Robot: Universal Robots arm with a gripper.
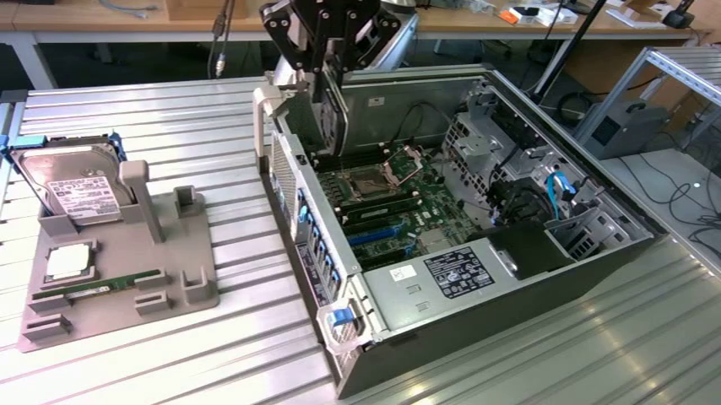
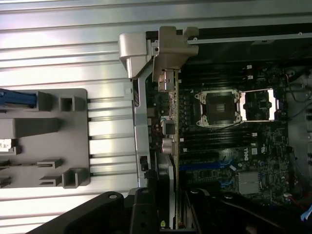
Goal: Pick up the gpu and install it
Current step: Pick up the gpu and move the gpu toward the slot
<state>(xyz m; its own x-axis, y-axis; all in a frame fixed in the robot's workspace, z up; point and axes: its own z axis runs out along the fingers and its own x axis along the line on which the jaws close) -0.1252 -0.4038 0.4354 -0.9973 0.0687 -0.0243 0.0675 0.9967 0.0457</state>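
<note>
The gpu hangs over the case beside the fixture.

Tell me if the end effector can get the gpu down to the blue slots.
Probably yes: the end effector holds the gpu upright above the open case, and nothing covers the blue slots on the board.

Counting one open computer case, standing on one ribbed metal table. Inside the case, counting one processor socket and one power supply wearing one label. Directly above the case, counting one gripper and one gpu. At the exterior view's left of the case, counting one grey holder tray, carrying three parts in total: one hard drive, one processor chip and one RAM stick.
</note>
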